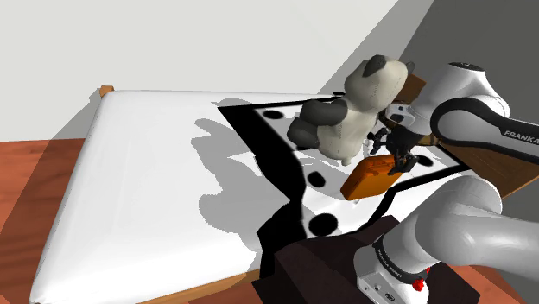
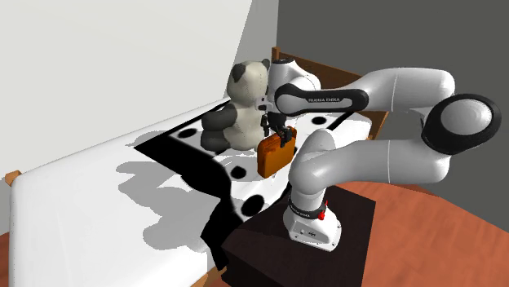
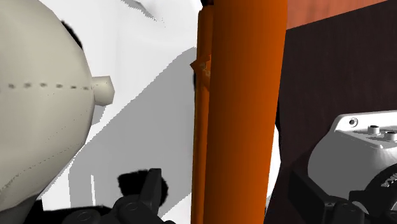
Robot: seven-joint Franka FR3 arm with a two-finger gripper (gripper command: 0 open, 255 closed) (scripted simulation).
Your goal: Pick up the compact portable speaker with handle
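Two black fingers (image 3: 153,191) of the gripper (image 2: 277,133) stand either side of the orange speaker (image 3: 238,108), open around its top, where the handle sits. The speaker stands directly below the hand, long axis running straight away from the gripper, narrow edge towards the wrist camera. It appears to rest on the spotted bed cover (image 1: 285,168). A plush panda (image 1: 358,108) sits just beside the speaker, on the shoulder view's left. Judgement: the coming move is a straight descent along that axis to grasp the speaker. Drifting sideways risks brushing the panda. Beyond lies the white mattress (image 1: 155,173).
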